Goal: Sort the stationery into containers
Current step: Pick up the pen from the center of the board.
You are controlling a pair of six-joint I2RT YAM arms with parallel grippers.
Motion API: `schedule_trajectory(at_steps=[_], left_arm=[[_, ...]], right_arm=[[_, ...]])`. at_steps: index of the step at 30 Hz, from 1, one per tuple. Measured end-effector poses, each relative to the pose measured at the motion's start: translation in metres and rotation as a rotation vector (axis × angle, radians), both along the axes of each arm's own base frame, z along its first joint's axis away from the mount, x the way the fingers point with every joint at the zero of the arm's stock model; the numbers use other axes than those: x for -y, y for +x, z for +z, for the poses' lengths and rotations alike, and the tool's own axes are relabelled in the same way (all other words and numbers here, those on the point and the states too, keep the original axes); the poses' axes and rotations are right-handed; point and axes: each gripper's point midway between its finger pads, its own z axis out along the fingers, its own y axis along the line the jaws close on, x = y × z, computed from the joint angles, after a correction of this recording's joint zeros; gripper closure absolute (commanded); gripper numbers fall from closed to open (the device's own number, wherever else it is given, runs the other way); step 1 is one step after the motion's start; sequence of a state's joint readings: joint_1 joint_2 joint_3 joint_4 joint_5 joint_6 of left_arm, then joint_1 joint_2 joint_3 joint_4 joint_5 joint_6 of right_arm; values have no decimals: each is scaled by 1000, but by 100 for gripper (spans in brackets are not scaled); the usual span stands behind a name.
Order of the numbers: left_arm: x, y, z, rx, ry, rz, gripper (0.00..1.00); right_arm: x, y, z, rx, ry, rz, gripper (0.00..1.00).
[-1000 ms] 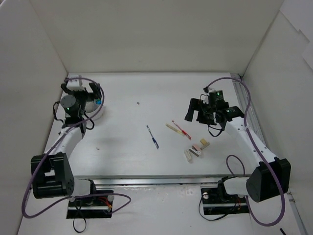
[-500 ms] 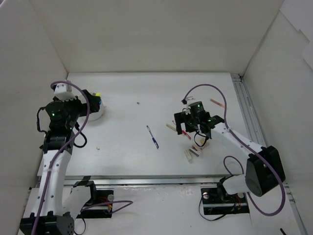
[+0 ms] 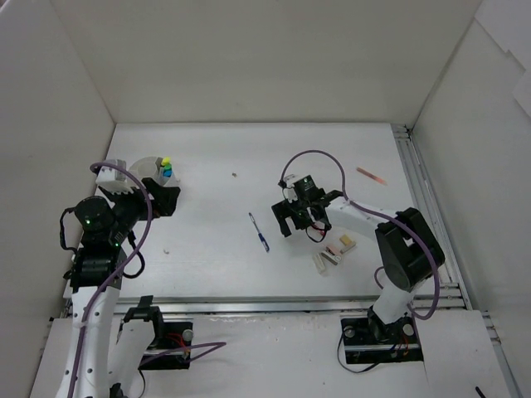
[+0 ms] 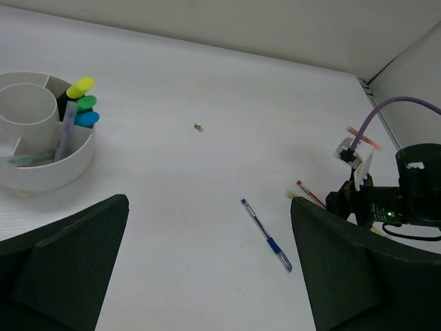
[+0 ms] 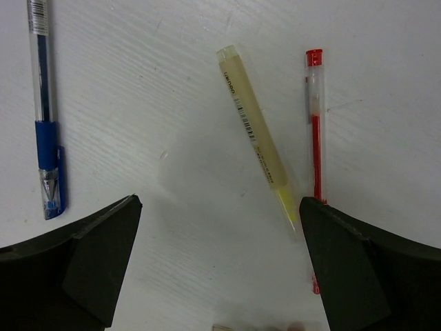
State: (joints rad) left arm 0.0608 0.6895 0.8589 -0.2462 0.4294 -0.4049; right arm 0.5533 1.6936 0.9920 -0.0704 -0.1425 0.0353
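Observation:
The round white tub stands at the far left with green, blue and yellow highlighters upright in one compartment; it also shows in the top view. My left gripper is open and empty, raised just near of the tub. A blue pen lies mid-table. My right gripper is open and empty, low over a beige pen and a red pen, which lie between its fingers. The blue pen lies to its left.
Small eraser blocks lie right and near of the right gripper. A thin red-beige stick lies at the far right by the metal rail. White walls enclose the table on three sides. A tiny speck lies mid-back.
My left gripper has pulled back from over the tub, toward the near side. My right gripper has moved left and down, from the right side to over the beige and red pens.

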Motion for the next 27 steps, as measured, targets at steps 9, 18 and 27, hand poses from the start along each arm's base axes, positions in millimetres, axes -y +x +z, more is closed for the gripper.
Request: schedule_trajectory(at_steps=[9,18,27], left_arm=[[4,-6,-3,7,0,-26,1],[9,4,-21,-43,11,-68,1],[9,1,-15,-10,30,-74,1]], right_arm=[[-6,10,-7,-6,-10,2,2],[-5,13,-16,-16,-28,-4,4],[3,-3,-17,-42,-11,-58,10]])
